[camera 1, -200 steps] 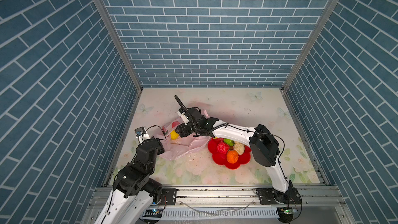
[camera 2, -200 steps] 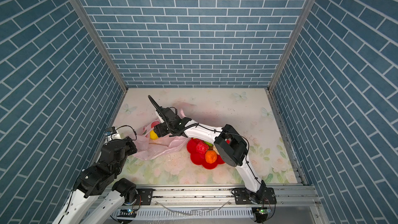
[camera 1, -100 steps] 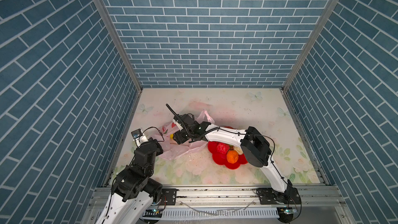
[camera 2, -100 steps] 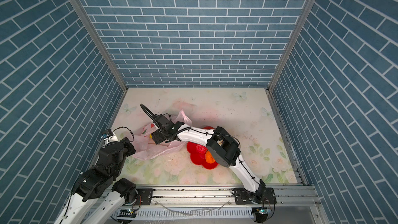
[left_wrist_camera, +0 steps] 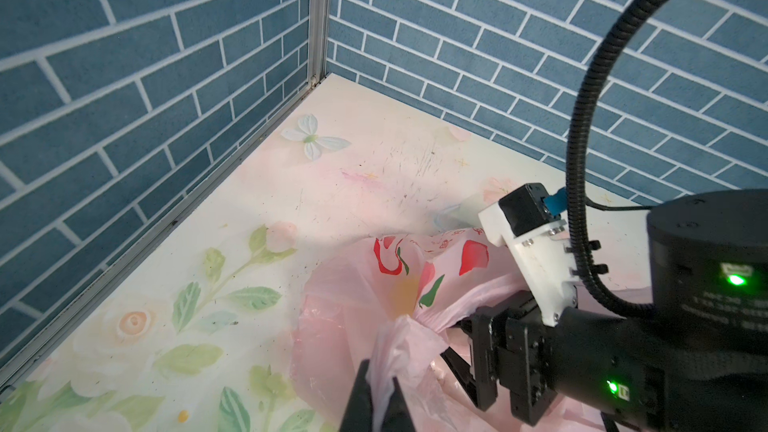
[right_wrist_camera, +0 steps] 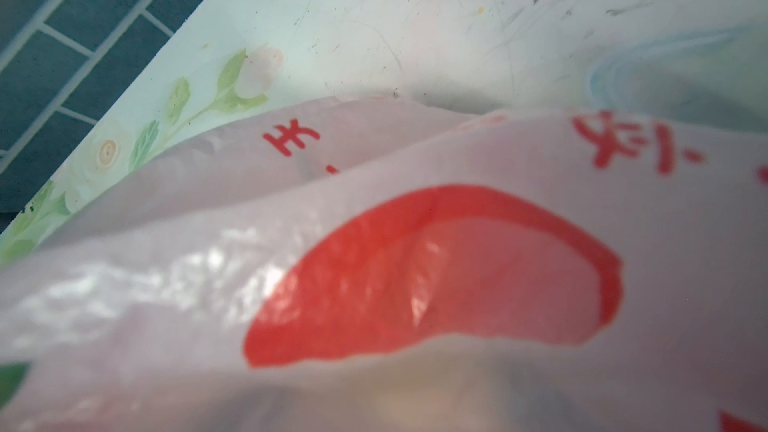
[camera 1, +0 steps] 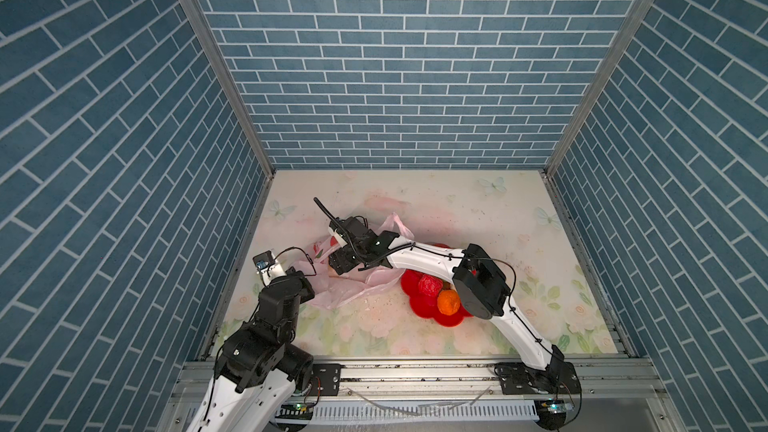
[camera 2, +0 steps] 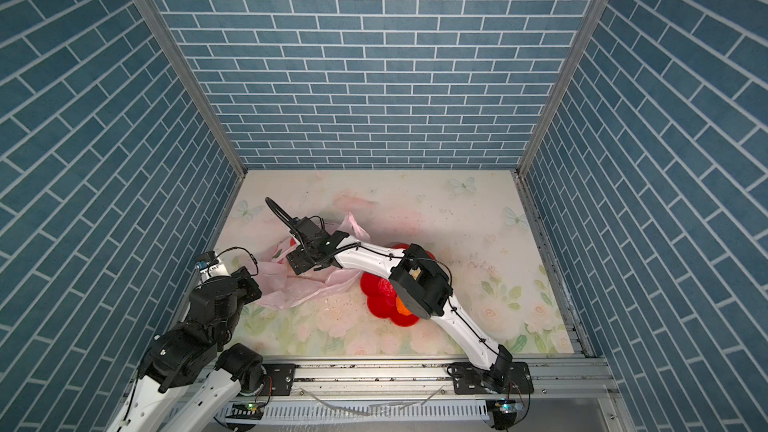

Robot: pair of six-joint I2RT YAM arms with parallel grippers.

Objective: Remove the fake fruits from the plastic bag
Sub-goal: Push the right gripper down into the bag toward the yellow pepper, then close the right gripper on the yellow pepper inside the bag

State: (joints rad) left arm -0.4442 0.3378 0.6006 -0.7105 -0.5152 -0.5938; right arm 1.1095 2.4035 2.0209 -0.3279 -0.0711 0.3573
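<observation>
Pink plastic bag [camera 1: 353, 288] lay between the arms. The left gripper [left_wrist_camera: 380, 401] was pinched tight on its bunched edge, and the right gripper [camera 1: 337, 264] sat nose-deep in the mouth, so it was closer to anything still inside. Its jaws were open. Visible fake fruits [camera 1: 430, 284] sat in the red dish [camera 1: 415, 311].

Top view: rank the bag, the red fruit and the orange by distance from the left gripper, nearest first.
1. Bag: pinched in the left gripper's jaws, left side.
2. Red fruit: in the dish, on its left part.
3. Orange: in the dish too, just beyond, further right.
</observation>
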